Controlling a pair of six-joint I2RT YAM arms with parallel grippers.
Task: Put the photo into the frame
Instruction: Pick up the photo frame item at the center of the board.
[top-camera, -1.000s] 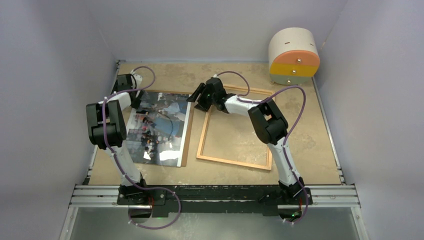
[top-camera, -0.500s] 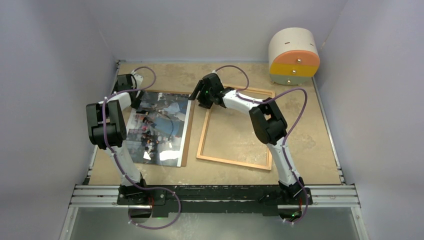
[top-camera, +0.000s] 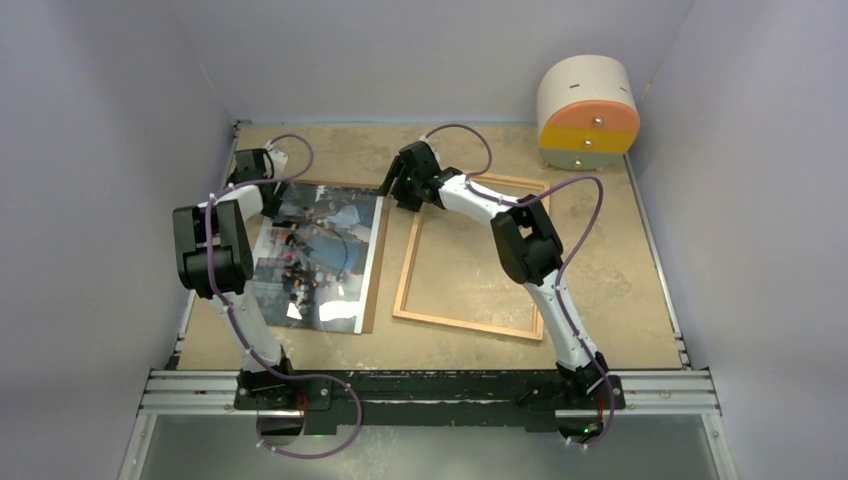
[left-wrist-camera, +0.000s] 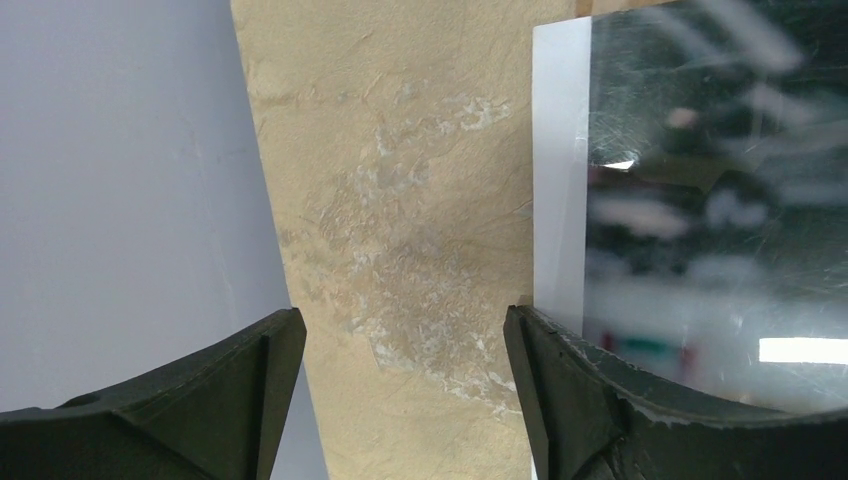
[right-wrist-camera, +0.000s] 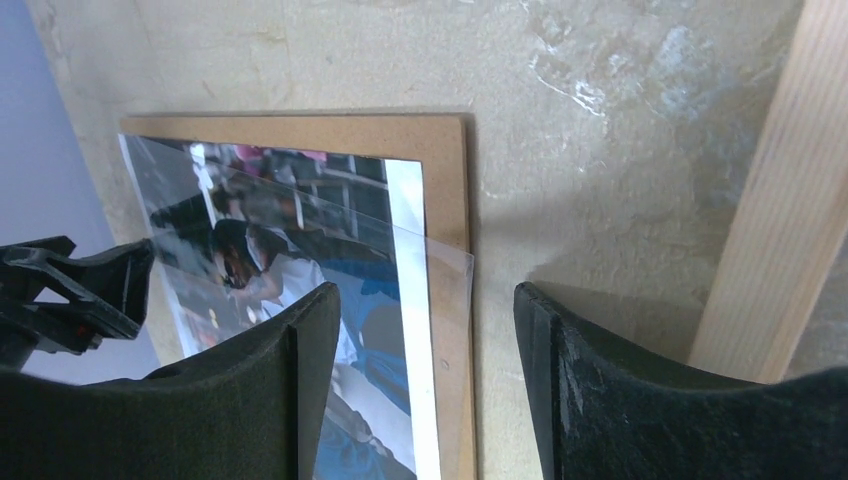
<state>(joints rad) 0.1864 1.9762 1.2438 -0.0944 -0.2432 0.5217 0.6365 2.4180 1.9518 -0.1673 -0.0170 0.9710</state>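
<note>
1. Top external view, far left: the left gripper (top-camera: 262, 172) sits at the far left corner of the photo (top-camera: 315, 255). On its wrist camera the jaws stand apart with only bare table (left-wrist-camera: 400, 200) between them. One finger (left-wrist-camera: 560, 400) overlaps the print's white edge; whether it touches is unclear.
2. The photo lies face up on a brown backing panel (right-wrist-camera: 440, 135), left of the frame and not yet in it. It is probably light, floppy and slick, and it should crease easily. Lying flat, it offers no edge to grip. The white border at a corner looks the safest hold, once that corner is lifted or slid past the panel.
3. A clear sheet (right-wrist-camera: 450, 262) seems to lie over the print, its corner poking past the border. What it is, I cannot tell.
4. The right gripper (right-wrist-camera: 425, 300) hovers over the panel's far right corner, jaws parted and empty.
5. The frame (top-camera: 470, 324) lies flat just right of the panel. Whether it holds a pane is not visible.
6. The left arm hides the photo's left edge from above, and the print is blurred on the left wrist camera.
</note>
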